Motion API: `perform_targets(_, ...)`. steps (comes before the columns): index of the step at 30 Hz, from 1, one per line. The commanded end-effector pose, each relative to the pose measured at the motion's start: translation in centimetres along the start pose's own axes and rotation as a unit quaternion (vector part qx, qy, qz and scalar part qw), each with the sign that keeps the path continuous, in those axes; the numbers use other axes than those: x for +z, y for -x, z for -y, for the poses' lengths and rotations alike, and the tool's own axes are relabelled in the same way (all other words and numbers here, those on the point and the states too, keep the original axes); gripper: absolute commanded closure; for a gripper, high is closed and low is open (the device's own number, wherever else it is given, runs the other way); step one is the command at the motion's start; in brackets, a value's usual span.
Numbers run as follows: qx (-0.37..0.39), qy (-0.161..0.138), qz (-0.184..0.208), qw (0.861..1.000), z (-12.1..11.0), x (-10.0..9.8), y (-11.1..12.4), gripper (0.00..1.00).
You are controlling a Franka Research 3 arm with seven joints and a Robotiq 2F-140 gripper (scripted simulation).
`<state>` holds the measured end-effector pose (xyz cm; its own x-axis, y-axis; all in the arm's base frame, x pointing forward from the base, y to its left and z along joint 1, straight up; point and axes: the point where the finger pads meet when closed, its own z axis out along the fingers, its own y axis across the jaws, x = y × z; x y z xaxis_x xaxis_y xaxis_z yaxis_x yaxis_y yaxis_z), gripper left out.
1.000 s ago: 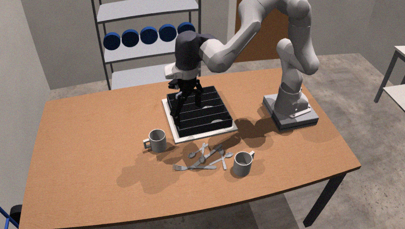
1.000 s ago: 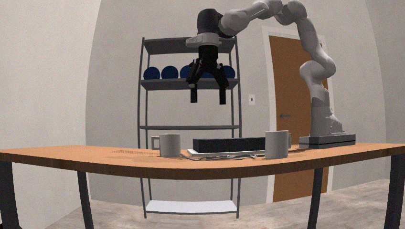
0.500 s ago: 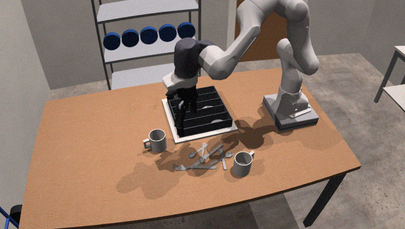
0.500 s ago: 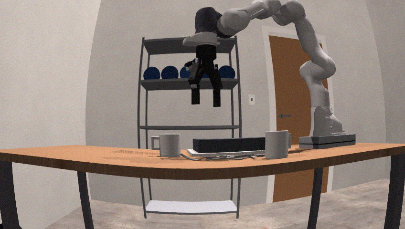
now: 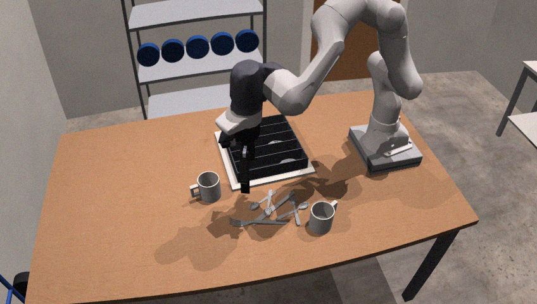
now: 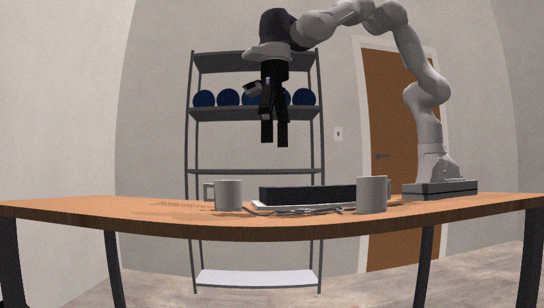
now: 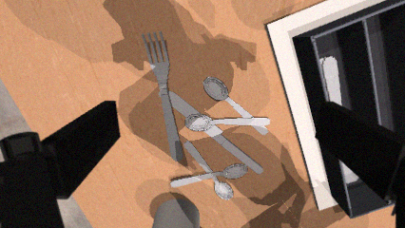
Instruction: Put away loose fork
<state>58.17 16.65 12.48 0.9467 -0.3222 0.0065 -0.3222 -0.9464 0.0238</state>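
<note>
The pincer [image 6: 274, 142] hangs fully apart, gripping nothing, high above the fork [image 7: 163, 90] on the desk [image 5: 113, 169].

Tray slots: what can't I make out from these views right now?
- Tray forks: top view, the arm covers the far slots.
- Tray inside: exterior view, its side wall hides it.
- Tray: wrist view, the frame edge and a gripper finger cut it off.
- Fork neck: wrist view, it meets the knife; which lies on top is unclear.

Grey walls, orange door [image 6: 385, 126], metal shelf rack [image 6: 188, 114], concrete floor [image 5: 489, 188].
</note>
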Motion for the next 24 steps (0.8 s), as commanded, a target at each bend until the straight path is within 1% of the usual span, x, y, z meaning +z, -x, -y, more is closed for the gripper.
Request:
perform_targets(1,-0.074,-0.004,0.003,0.997,0.6,0.3,0.0,0.0)
perform_targets(2,-0.074,-0.004,0.003,0.997,0.6,0.3,0.0,0.0)
perform_targets(3,-0.099,-0.005,0.003,0.995,1.4,0.5,0.1,0.0)
perform_targets(12,-0.181,-0.01,0.003,0.983,3.8,1.3,0.6,0.0)
perform_targets(24,-0.187,-0.01,0.003,0.982,4.0,1.3,0.6,0.0)
